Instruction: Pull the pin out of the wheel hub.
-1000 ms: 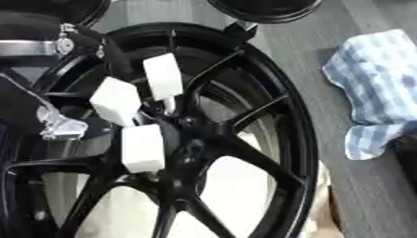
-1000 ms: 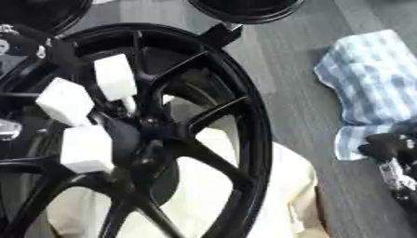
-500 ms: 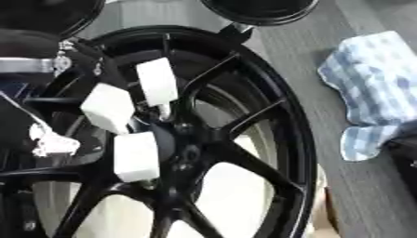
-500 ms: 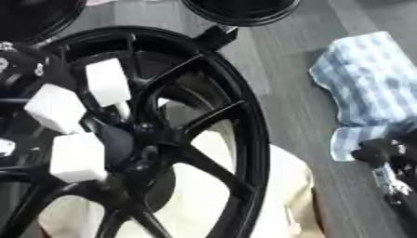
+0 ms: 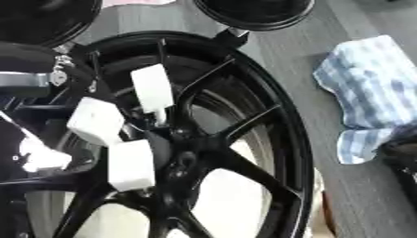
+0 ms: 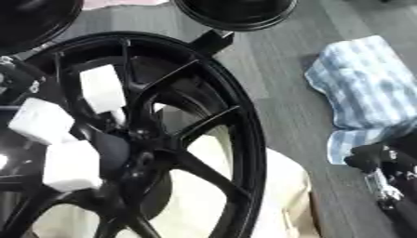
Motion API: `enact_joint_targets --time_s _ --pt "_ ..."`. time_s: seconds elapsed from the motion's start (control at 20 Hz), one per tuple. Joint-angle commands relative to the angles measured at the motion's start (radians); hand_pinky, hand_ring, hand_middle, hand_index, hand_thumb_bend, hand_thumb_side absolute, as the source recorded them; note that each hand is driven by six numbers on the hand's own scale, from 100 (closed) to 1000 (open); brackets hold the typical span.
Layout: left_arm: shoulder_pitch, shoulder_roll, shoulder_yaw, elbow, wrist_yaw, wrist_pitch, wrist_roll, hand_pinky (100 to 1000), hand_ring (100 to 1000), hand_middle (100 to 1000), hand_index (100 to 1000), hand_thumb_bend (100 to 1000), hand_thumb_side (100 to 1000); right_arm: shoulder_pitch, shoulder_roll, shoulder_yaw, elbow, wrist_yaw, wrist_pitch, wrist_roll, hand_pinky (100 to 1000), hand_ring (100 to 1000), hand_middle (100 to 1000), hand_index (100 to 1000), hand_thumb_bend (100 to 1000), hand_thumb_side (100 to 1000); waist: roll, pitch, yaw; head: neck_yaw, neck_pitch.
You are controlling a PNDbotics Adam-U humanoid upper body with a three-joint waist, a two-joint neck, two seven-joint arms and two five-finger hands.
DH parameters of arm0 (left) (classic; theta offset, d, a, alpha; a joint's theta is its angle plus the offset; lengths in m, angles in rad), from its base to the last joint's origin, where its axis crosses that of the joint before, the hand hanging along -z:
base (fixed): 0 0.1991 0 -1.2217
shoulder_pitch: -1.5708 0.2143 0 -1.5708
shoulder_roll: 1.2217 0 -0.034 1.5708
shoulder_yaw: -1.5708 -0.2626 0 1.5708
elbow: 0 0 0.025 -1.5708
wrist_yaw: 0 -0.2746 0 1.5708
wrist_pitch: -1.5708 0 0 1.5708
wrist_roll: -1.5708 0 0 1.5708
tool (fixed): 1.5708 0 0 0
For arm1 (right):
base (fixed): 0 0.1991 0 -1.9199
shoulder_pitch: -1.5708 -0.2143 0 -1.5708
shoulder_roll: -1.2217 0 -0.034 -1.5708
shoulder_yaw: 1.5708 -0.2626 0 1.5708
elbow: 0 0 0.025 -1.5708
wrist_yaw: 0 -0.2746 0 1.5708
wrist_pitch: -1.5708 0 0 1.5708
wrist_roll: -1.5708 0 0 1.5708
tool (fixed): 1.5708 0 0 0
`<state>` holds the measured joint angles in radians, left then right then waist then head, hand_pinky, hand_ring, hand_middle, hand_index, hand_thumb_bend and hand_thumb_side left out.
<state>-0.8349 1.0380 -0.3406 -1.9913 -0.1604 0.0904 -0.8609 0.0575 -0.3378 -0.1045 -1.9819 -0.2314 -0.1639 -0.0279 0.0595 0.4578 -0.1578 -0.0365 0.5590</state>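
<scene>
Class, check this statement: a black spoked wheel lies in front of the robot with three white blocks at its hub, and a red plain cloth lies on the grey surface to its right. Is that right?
Not quite. The cloth is blue and white checked, not plain red, as the left eye view shows. The rest holds: the black spoked wheel has three white blocks at its hub, and the cloth lies on the grey surface to its right.

Wheel (image 5: pixel 244 158): black rim and spokes. Three blocks (image 5: pixel 152 89) at hub: white. Cloth (image 6: pixel 366 93) at 3 o'clock: blue-and-white check. Surface (image 6: pixel 277 69): grey. Right hand (image 6: pixel 391 172): black with silver
</scene>
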Motion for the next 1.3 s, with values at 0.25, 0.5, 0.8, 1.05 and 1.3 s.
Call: enact_joint_targets --time_s 0.25,0.5,0.8,1.05,1.3 --pt "-0.019 0.014 0.002 -0.009 -0.005 0.010 -0.004 813 773 507 688 162 244 -0.001 -0.005 -0.009 -0.018 0.003 0.005 -0.001 721 631 611 517 226 424 -0.003 -0.018 0.002 -0.003 -0.013" --pt "-0.025 0.012 0.000 -0.009 0.007 0.032 0.018 780 731 436 603 100 152 0.000 -0.005 -0.010 -0.018 0.002 0.006 0.001 721 631 611 518 225 425 -0.002 -0.020 0.002 -0.003 -0.012" --pt "-0.034 0.011 0.003 -0.009 0.046 0.056 0.060 749 705 386 533 100 184 0.002 -0.006 -0.011 -0.018 0.002 0.008 0.003 722 631 612 518 223 426 -0.001 -0.024 0.001 -0.003 -0.008" --pt "-0.058 0.022 0.037 -0.009 0.121 0.082 0.101 735 697 355 502 100 201 0.006 -0.008 -0.013 -0.018 0.001 0.007 0.003 723 632 612 519 222 425 0.000 -0.030 0.002 -0.004 -0.003" --pt "-0.073 0.050 0.099 -0.009 0.229 0.115 0.181 722 696 329 480 100 221 0.012 -0.012 -0.016 -0.018 -0.001 0.006 0.002 723 632 612 519 219 426 -0.001 -0.039 0.008 -0.008 0.003"
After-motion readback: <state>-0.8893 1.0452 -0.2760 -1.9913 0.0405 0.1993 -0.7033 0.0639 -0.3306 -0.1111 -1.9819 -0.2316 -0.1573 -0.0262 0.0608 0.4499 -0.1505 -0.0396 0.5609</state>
